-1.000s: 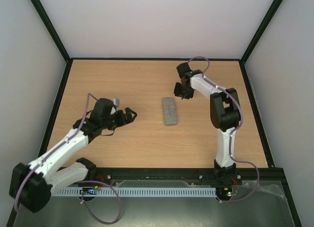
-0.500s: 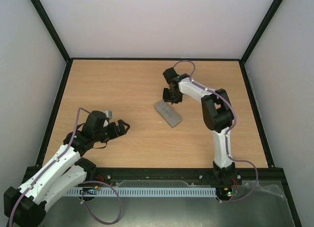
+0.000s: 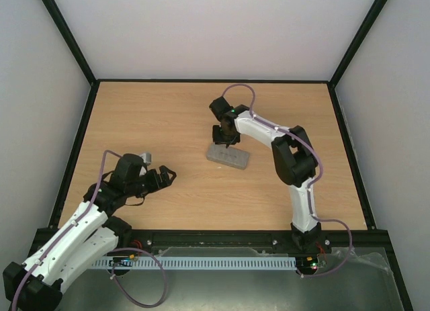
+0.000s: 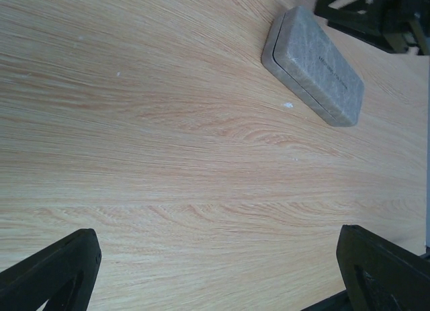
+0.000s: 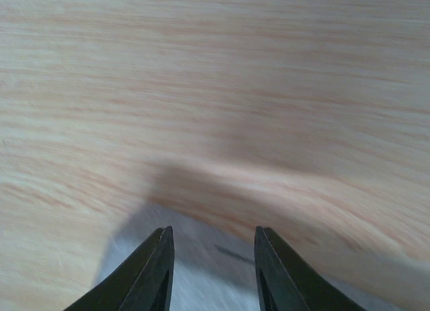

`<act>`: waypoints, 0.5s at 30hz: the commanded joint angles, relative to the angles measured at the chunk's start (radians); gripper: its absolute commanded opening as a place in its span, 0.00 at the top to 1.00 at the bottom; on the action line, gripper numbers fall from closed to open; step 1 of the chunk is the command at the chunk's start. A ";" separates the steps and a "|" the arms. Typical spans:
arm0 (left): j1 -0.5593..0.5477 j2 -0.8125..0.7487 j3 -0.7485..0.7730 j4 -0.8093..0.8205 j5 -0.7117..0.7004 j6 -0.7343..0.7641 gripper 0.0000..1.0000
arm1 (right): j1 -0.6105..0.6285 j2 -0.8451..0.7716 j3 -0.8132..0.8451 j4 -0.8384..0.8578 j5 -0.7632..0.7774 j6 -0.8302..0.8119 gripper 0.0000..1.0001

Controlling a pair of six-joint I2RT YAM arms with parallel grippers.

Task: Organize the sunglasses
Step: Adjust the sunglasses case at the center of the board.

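- Pivoting of the grey case is what changed over the last second. It stood near-upright in the top view and has been turned to lie almost level across frame centre, lid shut.
- Over the same second the right tool has been swept from right of the case toward upper centre. It is now set against the case's far long edge, so the turn is judged to have come from that push.
- The left tool has been drawn back toward the lower left and is now well apart from the case.
- Task meaning: the sunglasses are not seen in any view, and whether they are inside the shut case cannot be told. The step is judged to be squaring of the case on the tabletop. If the glasses are already packed, little is left to do.
- Right arm pose: the arm is reached forward, with the forearm angled to the upper left of the frame and the wrist tipped down. In its wrist view the tool is narrowly parted over a blurred grey surface, with nothing pinched.
- Left arm pose: the arm is folded low at lower left and aimed right, toward the case. In its wrist view the tool is spread wide to the bottom corners and holds nothing, with the case at upper right.
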 commanded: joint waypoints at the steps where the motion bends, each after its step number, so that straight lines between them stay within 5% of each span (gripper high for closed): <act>1: 0.005 -0.019 0.032 -0.051 -0.022 -0.007 0.01 | -0.006 -0.211 -0.131 -0.050 0.092 -0.009 0.65; 15: 0.009 0.055 0.105 0.008 -0.112 0.029 0.01 | 0.007 -0.672 -0.741 0.093 0.010 0.080 0.63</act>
